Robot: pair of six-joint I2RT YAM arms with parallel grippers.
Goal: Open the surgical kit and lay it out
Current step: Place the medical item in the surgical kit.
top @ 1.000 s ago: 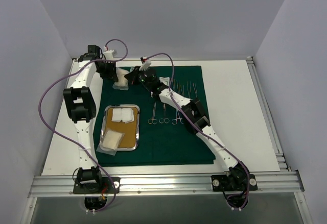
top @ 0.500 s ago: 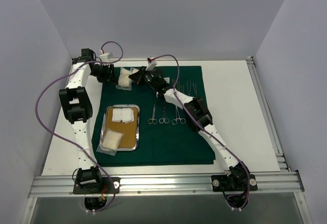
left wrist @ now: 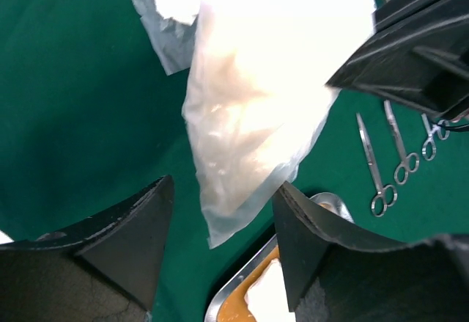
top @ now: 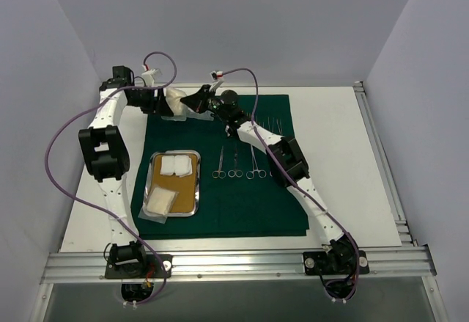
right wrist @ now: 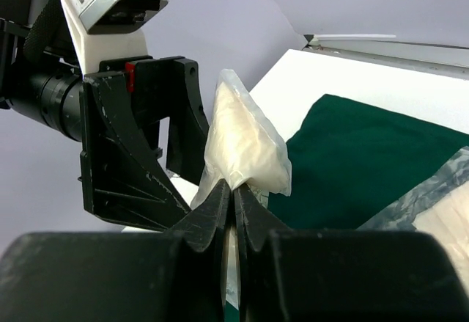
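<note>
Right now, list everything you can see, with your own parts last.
Table: one, white, under everything.
Cloth: one, dark green, on the table.
Tray: one, steel, left on the cloth.
Liner: one, tan, in the tray.
Pads: apparently two, white, tray's far end.
Bag: one, clear, tray's near-left corner.
Scissors and clamps: three, steel, right of the tray.
Thin instruments: count unclear, steel, cloth's far right.
Held packet: one, clear and cream, in the air.
Loose packet: one, clear and white, on the cloth.
Left tool: one, black, open beside the held packet.
Right tool: one, black, shut on the held packet.
</note>
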